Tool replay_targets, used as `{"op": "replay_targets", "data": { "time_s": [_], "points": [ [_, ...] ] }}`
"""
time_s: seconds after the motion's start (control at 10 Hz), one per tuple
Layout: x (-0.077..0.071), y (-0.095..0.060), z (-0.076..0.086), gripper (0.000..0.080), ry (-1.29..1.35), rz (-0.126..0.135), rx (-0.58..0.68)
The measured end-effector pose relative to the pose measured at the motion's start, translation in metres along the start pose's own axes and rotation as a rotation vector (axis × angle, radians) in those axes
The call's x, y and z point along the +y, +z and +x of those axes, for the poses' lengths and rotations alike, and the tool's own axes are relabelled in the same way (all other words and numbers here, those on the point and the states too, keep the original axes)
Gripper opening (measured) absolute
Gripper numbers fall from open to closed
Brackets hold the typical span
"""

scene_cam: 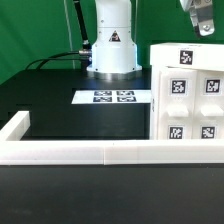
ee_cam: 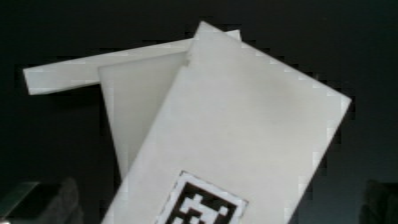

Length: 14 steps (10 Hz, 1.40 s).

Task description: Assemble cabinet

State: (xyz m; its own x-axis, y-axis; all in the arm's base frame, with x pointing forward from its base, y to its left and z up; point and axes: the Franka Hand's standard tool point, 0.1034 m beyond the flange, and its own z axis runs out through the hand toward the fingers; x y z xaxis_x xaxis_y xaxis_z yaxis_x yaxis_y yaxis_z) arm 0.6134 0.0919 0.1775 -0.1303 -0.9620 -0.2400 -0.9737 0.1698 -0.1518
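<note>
large white plastic cabinet box with tagged fronts (scene_cam: 188, 92) stands on the black table (scene_cam: 60, 105) at the exterior view's right | hand (scene_cam: 203, 20) hangs just above its top (ee_cam: 222, 130); it is open | marker board (scene_cam: 113, 97) near the robot base (scene_cam: 112, 45)

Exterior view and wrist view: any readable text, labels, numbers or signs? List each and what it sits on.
No words or numbers can be read in either view.
Triangular warning sign, no text: on the robot base.
Black-and-white square marker tags, patterns only: on the cabinet, also in the wrist view.
Four such tags: on the marker board.
</note>
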Motion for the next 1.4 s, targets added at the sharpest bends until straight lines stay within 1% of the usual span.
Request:
{"op": "replay_targets", "data": {
  "time_s": [0.1,0.2,0.4,0.5,0.6,0.7,0.9,1.2,1.4],
  "points": [
    [0.001,0.0,-0.002,0.0797,-0.162,-0.008,0.012],
    [0.001,0.0,-0.007,0.0797,-0.321,-0.025,0.022],
    [0.0,0.001,-0.014,0.0797,-0.611,-0.034,0.02],
    [0.002,0.002,-0.017,0.0797,-0.754,-0.051,0.015],
    [0.002,0.002,-0.02,0.0797,-0.836,-0.072,0.009],
    [0.0,0.0,-0.022,0.0797,-0.927,-0.079,0.007],
    [0.001,0.001,-0.021,0.0797,-1.023,-0.082,0.003],
    [0.001,0.001,-0.021,0.0797,-1.269,-0.086,-0.004],
    [0.001,0.002,-0.021,0.0797,-1.594,-0.105,-0.004]
  ]
}}
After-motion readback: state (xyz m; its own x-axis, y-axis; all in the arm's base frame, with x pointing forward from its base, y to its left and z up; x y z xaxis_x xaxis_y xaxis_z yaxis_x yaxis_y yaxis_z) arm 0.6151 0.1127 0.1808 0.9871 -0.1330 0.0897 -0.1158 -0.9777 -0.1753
